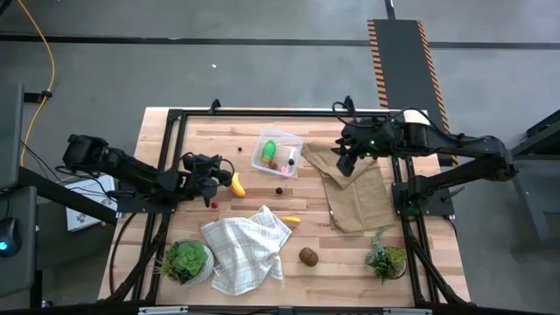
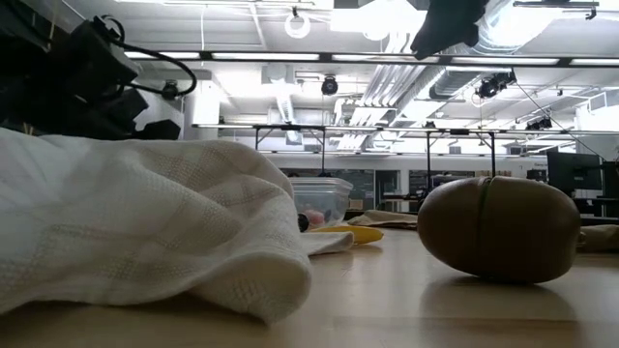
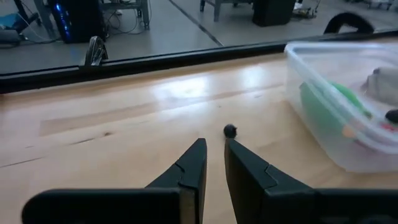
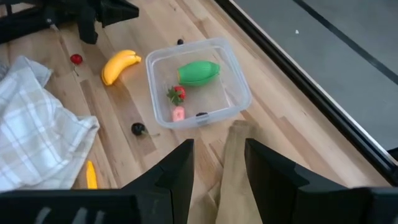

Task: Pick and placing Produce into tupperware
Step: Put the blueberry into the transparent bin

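tupperware (image 1: 277, 153) near table's far edge, holds green piece (image 4: 198, 72) | banana (image 1: 236, 183) beside left gripper (image 1: 210, 179), jaws slightly apart, empty | right gripper (image 1: 347, 163) over brown bag (image 1: 357, 194), jaws apart, empty

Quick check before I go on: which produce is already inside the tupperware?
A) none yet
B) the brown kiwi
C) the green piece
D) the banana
C: in the right wrist view the green piece lies inside the tupperware, while the banana lies on the wood outside it and in the high view the brown kiwi sits by the near table edge.
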Motion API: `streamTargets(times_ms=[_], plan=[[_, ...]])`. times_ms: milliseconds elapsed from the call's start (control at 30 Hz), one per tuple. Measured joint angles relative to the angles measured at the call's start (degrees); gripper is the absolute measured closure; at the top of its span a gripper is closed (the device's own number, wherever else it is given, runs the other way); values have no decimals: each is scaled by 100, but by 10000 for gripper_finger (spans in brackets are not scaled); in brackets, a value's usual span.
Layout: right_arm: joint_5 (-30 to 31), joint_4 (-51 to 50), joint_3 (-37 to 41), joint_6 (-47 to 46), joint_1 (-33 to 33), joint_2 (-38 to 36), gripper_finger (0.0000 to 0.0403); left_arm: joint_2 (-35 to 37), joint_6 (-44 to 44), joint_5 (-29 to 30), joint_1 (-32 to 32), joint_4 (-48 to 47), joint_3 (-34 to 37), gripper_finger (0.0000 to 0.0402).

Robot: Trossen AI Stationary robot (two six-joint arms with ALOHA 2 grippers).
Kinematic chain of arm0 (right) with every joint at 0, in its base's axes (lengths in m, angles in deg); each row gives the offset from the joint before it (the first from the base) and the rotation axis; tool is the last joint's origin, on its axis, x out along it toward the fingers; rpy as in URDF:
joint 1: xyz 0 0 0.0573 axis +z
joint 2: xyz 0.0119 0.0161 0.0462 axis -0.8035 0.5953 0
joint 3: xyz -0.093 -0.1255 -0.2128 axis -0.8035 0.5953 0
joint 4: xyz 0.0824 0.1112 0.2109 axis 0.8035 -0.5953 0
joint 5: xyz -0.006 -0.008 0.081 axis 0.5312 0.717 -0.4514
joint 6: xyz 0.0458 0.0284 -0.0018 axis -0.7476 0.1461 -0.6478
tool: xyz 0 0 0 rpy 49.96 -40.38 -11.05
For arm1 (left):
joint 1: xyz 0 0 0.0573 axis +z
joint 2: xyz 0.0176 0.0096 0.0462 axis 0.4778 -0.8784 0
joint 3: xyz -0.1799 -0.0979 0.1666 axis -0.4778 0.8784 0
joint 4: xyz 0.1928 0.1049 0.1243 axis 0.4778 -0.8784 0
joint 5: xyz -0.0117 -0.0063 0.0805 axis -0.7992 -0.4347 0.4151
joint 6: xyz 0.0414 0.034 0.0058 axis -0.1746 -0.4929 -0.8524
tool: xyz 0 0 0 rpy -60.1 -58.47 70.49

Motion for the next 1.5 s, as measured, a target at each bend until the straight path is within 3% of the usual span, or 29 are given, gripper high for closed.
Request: streamTargets(times_ms=[400,767,967,1133,1500], plan=[[-37,81,0,-28,0,28,269,-828,-654,-308,0,1290,-2,355],[-43,80,0,-28,0,28,269,-1171,-584,-327,4,1641,7,355],[-43,80,0,-28,0,28,269,-1171,-510,-318,4,2724,559,355],[-43,80,0,-30,0,28,269,-1169,-1019,-297,38,3395,879,355],[-24,93,0,-175,0,28,269,-1169,-2479,-1839,1121,4120,823,355]])
